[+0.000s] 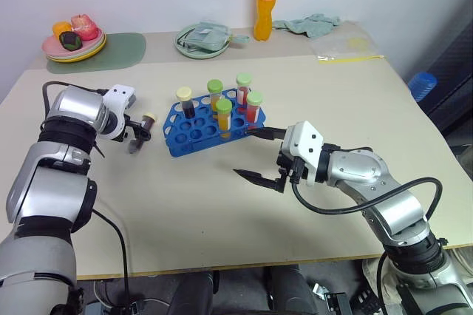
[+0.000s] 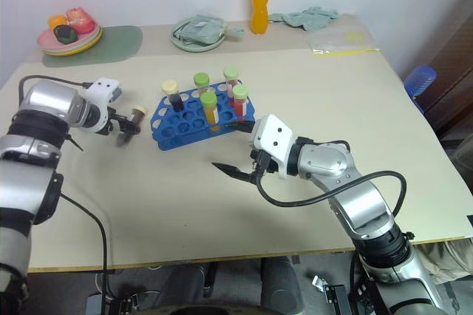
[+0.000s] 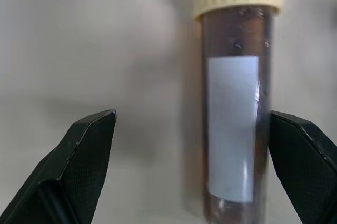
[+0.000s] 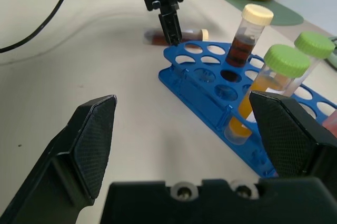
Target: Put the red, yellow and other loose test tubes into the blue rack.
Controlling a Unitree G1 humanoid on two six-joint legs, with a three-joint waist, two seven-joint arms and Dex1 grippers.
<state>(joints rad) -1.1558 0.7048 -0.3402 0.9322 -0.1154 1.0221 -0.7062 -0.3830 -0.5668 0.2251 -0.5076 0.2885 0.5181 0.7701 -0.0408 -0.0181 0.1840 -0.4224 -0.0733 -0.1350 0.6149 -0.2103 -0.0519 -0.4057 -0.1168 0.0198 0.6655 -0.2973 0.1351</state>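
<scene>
From the head camera I see the bright blue plastic rack with rows of round holes (image 1: 209,124) standing on the pale beige bench (image 1: 244,211), already carrying five capped tubes: one cream-capped with dark fill (image 1: 185,100) and four green-capped with orange or red fill. Just beside the rack's left end lies a loose cream-capped tube of dark brown liquid (image 1: 148,119), flat on the bench. My left tool (image 1: 136,138) hangs over that tube, pointing steeply down, fingers apart. My right tool (image 1: 260,155) sits in front of the rack's right end, its two black fingers spread wide, nothing between them. Behind the rack, along the far edge, I make out a pale green round plate (image 1: 202,41), a tall orange drink bottle (image 1: 266,1) and a pink plate of fruit (image 1: 74,45).

The left wrist camera gives me what the head view cannot: the brown tube (image 3: 235,113) has a white label, and it lies between my spread fingers, close against one fingertip (image 3: 305,161) and well apart from the other. I cannot tell whether that finger touches it.

The right wrist camera looks past my wide-open fingers at the rack's near side (image 4: 210,95). Beyond the rack, the left tool (image 4: 171,27) stands right over the lying tube (image 4: 181,36), which shows there as a blur.
</scene>
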